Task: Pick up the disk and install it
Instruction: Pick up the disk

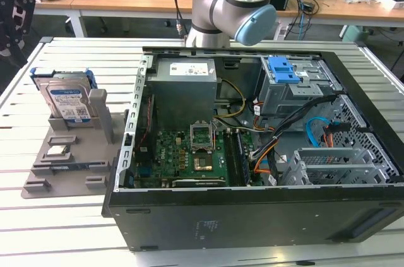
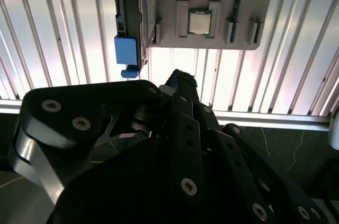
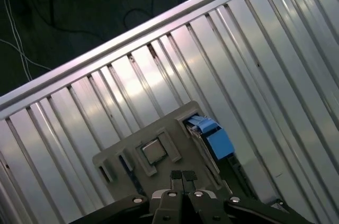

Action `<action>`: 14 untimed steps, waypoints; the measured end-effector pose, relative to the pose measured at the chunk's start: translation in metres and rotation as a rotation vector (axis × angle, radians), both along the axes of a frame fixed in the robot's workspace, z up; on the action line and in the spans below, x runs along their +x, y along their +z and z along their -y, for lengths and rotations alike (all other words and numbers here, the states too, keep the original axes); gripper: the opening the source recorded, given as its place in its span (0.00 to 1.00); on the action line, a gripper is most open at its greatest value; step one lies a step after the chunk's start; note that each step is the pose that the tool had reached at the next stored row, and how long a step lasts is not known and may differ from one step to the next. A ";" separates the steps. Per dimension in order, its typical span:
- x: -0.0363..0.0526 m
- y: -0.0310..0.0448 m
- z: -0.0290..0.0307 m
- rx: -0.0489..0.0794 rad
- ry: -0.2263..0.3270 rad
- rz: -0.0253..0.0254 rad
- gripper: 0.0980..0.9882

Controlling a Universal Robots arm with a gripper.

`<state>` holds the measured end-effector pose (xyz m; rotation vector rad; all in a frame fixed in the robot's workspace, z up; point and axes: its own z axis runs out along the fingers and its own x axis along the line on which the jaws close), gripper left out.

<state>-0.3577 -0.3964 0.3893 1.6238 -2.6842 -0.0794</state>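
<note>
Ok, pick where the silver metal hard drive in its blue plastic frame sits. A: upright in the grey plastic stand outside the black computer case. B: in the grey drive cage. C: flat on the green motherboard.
A: the disk stands on edge in the grey stand, at the exterior view's left of the case.

The disk is shiny metal with a blue plastic frame. The counter is shiny metal. The holder is dull plastic.

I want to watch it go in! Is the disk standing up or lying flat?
Standing up. In the exterior view the disk stands on edge in the grey holder, beside the computer case.
</note>
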 end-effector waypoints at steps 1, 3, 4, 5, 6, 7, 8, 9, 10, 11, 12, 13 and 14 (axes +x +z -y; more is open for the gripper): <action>0.0000 0.0000 0.0000 0.000 0.005 0.0000 0.00; 0.0000 0.0000 0.0000 0.000 0.014 0.0000 0.00; 0.0000 0.0000 0.0000 0.000 0.020 0.0001 0.00; 0.0000 0.0000 0.0000 0.000 0.024 0.0001 0.00; 0.0000 0.0000 0.0000 0.000 0.029 0.0000 0.00; 0.0000 0.0000 0.0000 0.000 0.037 0.0000 0.00; 0.0000 0.0000 0.0000 0.000 0.046 0.0000 0.00; 0.0000 0.0000 0.0000 0.000 0.052 0.0000 0.00; 0.0000 0.0000 0.0000 0.000 0.058 0.0000 0.00; 0.0000 0.0000 0.0000 0.000 0.063 0.0001 0.00; 0.0000 0.0000 0.0000 0.000 0.071 0.0000 0.00; 0.0000 0.0000 0.0000 0.000 0.081 0.0000 0.00; 0.0000 0.0000 0.0000 0.000 0.088 0.0000 0.00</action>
